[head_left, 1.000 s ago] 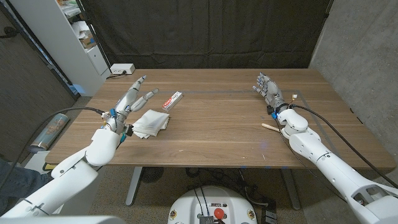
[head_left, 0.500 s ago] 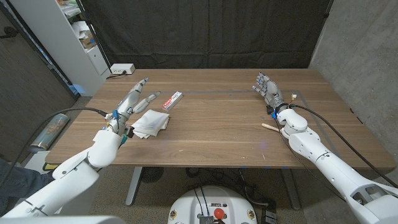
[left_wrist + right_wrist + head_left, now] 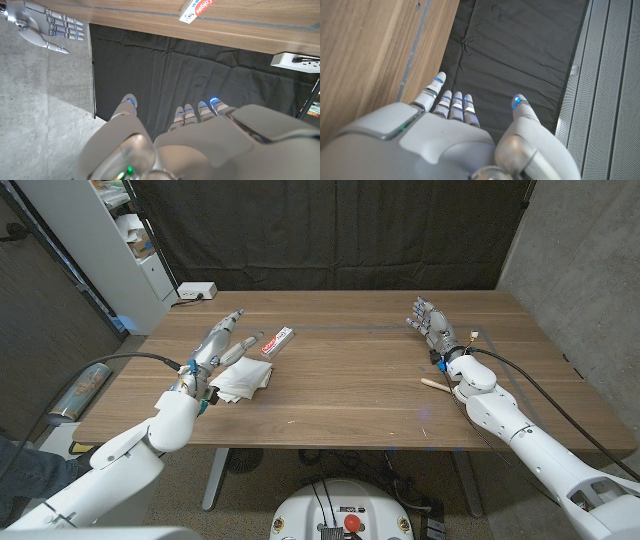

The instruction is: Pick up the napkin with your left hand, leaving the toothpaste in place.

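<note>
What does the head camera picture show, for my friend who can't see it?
The robot's left hand reaches over a white napkin on a wooden table, holding nothing. A toothpaste box lies just beyond the napkin. The right hand is open, far across the table.

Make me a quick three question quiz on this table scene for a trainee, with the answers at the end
1. True or false: the left hand already holds the napkin.
2. Which lies nearer the table's far edge: A) the napkin, B) the toothpaste?
3. Fill in: the small wooden stick lies beside the ___ arm.

Key: 1 false, the hand is open above it. 2 B. 3 right; the right hand is open too.
</note>
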`<action>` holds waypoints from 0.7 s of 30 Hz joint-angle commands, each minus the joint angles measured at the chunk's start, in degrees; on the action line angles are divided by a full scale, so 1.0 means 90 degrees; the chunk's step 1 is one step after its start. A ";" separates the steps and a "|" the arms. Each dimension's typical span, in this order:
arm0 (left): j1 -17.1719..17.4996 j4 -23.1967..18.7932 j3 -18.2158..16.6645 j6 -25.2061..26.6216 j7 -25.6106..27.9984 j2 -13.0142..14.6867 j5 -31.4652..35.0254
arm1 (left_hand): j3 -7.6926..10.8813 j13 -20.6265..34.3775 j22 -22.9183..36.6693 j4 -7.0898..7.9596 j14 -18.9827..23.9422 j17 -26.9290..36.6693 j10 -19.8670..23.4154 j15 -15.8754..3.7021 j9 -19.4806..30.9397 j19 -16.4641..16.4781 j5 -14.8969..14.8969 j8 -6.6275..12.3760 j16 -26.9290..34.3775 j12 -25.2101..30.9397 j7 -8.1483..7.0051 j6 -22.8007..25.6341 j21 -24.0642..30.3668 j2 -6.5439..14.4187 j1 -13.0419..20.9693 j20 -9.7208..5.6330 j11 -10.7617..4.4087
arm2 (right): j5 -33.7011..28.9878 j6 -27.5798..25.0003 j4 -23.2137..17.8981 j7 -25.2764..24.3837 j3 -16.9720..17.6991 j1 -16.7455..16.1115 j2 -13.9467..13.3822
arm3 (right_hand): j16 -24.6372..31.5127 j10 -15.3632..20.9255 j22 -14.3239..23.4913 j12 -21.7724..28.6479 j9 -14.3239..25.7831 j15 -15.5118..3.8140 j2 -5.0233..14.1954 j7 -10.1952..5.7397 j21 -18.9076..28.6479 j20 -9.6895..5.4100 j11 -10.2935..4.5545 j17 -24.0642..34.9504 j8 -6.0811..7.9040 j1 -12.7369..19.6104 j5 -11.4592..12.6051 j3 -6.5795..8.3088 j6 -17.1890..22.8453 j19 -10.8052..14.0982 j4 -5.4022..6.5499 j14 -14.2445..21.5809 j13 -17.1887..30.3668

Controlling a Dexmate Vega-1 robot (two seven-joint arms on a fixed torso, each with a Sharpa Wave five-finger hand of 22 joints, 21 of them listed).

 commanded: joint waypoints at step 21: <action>-0.0323 -0.0123 0.0685 0.1379 0.0079 0.0430 0.0633 | 0.0026 0.0009 0.0028 -0.0122 0.0029 0.0017 0.0015 -0.0024 0.0034 -0.0038 0.0020 0.0011 -0.0003 -0.0005 -0.0025 0.0052 -0.0018 0.0005 0.0144 0.0081 -0.0035 | 0.0035 -0.0030 -0.0006 -0.0024 0.0013 -0.0045 0.0006 | 0.0040 0.0028 0.0033 0.0025 -0.0003 -0.0017 0.0051 -0.0017 0.0056 0.0034 -0.0006 -0.0009 0.0000 0.0016 0.0027 -0.0017 0.0067 0.0013 0.0001 0.0023 0.0013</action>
